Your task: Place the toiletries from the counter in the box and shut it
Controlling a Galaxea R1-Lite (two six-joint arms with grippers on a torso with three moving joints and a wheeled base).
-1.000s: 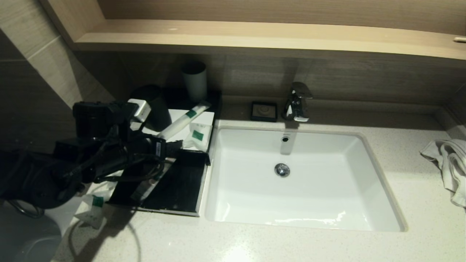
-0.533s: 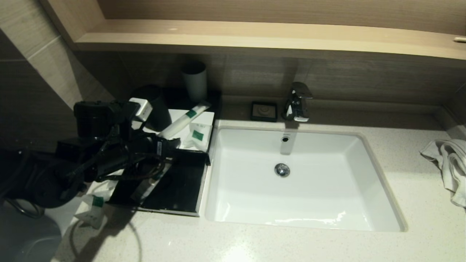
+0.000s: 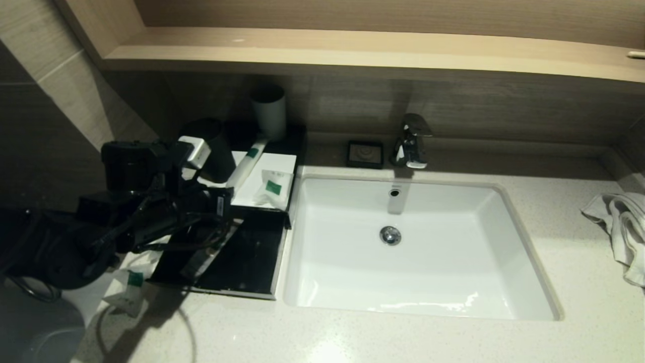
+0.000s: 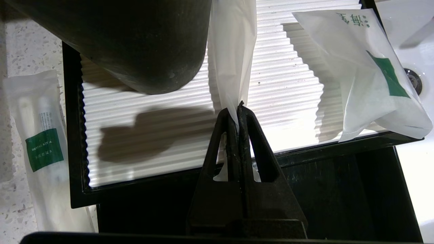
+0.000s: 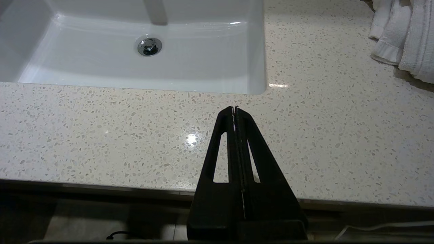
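Sachets of toiletries lie scattered at the left end of the counter (image 3: pixel 352 338), on and around the box (image 3: pixel 237 262).

Head view: the left gripper (image 3: pixel 229 194) sits over the seam between the box's white ribbed top and its pulled-out black drawer. A long sachet (image 3: pixel 247 164) runs from the fingertips back toward the pale cup (image 3: pixel 269 113), passing beside the dark cup (image 3: pixel 214 148). A square sachet (image 3: pixel 272 189) with a green label lies on the white top's corner nearest the sink (image 3: pixel 418 247). Another small sachet (image 3: pixel 128 292) rests on the counter, at the drawer's outer left corner. One more long packet lies slanted inside the drawer, partly under the arm. A soap dish (image 3: pixel 365 154) and tap (image 3: pixel 410 141) stand behind the sink; a towel (image 3: pixel 622 227) lies far right. The right arm is out of this view.

Left wrist view: the left gripper (image 4: pixel 239 108) is clenched on the end of the long sachet (image 4: pixel 232 51), the plastic pinched flat between the fingertips. The square sachet (image 4: pixel 366 74) shows faint green characters near its upper edge, too small to read. A third sachet (image 4: pixel 42 149) lies on the counter just outside the box's black rim; its green label reads "DENTAL KIT", a detail the head view does not give.

Right wrist view: the right gripper (image 5: pixel 235 109) hangs parked above the counter's front edge, fingers pressed together on nothing, with the sink and towel beyond.
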